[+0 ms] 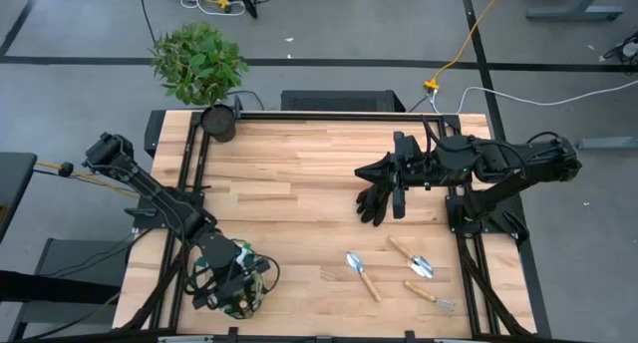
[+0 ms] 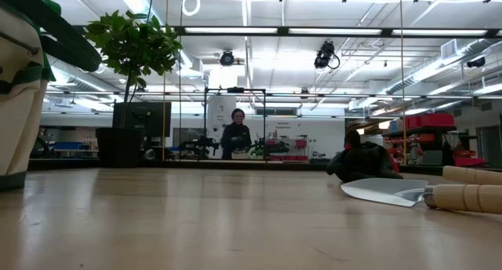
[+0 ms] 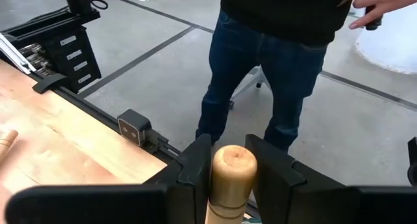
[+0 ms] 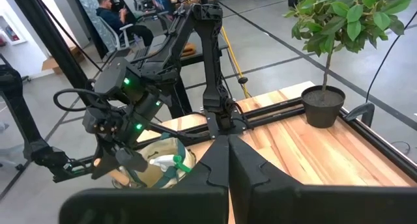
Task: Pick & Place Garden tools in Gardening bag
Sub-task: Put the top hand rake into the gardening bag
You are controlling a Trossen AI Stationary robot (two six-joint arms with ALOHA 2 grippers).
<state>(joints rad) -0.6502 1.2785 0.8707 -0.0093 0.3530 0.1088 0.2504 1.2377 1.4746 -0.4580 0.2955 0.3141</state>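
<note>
The beige gardening bag (image 1: 239, 288) stands at the table's near left corner, also seen in the low view (image 2: 17, 89) and the right wrist view (image 4: 156, 173), with something green and white inside. My left gripper (image 1: 227, 273) is over the bag, shut on a wooden-handled tool (image 3: 233, 175). A black glove (image 1: 375, 198), two trowels (image 1: 361, 274) (image 1: 411, 255) and a hand fork (image 1: 431, 294) lie flat on the table's right half. My right gripper (image 4: 228, 160) is shut on nothing, high above the glove. My left gripper has the tool's wooden handle (image 3: 229, 191) pinched between its two fingers, just below the handle's rounded free end. The handle stands upright, its end poking up past the fingers (image 3: 199, 172). The rest of the tool is hidden below the gripper.
A leafy plant (image 1: 197, 62) in a black pot (image 1: 219, 122) stands at the far left corner. A person in jeans (image 3: 260, 68) stands close beyond the table's near edge by the bag. Bare wood lies across the table's middle (image 1: 299, 203).
</note>
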